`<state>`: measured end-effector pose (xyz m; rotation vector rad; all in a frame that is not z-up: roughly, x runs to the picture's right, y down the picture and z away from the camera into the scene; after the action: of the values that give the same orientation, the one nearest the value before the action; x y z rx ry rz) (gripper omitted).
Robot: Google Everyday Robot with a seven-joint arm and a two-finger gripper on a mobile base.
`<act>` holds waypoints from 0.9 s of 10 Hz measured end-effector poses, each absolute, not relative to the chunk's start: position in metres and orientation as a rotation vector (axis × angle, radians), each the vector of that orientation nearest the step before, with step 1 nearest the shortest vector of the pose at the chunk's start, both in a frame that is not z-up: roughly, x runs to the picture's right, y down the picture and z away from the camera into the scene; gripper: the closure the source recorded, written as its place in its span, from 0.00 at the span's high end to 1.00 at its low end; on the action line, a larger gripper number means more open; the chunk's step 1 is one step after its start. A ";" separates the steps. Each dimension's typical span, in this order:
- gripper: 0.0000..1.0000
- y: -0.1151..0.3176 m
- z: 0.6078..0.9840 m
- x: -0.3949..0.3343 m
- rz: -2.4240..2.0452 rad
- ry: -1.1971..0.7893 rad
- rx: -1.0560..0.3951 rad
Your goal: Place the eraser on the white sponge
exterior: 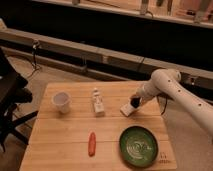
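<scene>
1. Near: plate (138,145), carrot (92,143); irrelevant.
2. Middle: gripper (135,103) over sponge (127,109), apparently clamping dark eraser (134,103); finger spread indiscernible.
3. Advised: lower squarely, release centred on sponge.
4. Far: cup (61,101), bottle (98,102).

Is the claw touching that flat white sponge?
Cannot tell. In the camera view the claw sits right at the flat white sponge, overlapping its edge; no gap or contact shows plainly.

The white arm (172,87) reaches in from the right, its elbow raised and its forearm angled down and leftward. The dark tool (135,103) hangs low at the arm's end, close above the bench's right side.
</scene>
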<state>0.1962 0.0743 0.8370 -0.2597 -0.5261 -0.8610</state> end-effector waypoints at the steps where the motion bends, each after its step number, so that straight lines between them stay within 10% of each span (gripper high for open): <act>1: 0.61 0.078 0.838 0.193 -0.864 -0.533 -0.266; 3: 0.78 0.086 0.843 0.192 -0.861 -0.547 -0.286; 9: 0.80 0.091 0.845 0.193 -0.843 -0.546 -0.294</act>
<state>0.1934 0.0915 0.8448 -0.2938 -0.5464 -0.8430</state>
